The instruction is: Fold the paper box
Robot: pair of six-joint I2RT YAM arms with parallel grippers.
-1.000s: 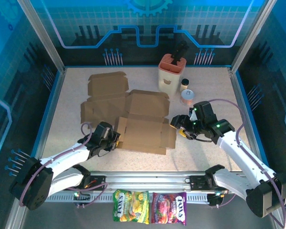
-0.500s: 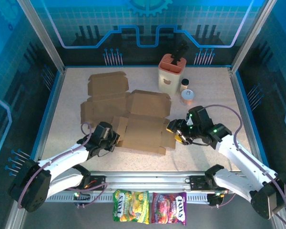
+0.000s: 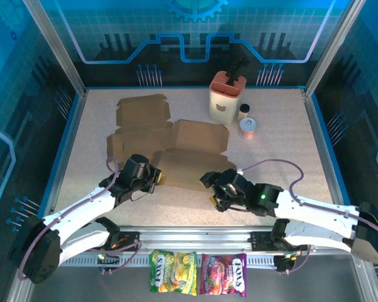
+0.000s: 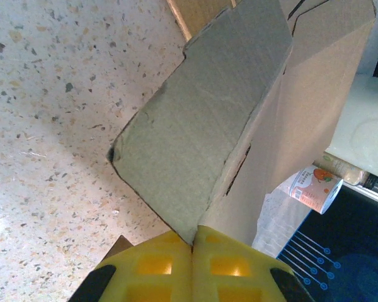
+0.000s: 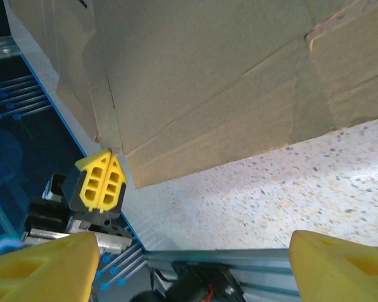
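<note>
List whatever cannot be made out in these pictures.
Right gripper, top view: jaws partly hidden under its own wrist.
Left gripper, left wrist view: the pinched flap ends hidden between the fingers.
Can label, left wrist view: blurred, partly behind the box.
Holder contents, top view: too small and dark to name.

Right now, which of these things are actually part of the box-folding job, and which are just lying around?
In the job:
- paper box
- left fingers, pinching its flap

Just lying about:
- spare flat cardboard
- pink holder
- small bottle
- small can
- sweet bags
</note>
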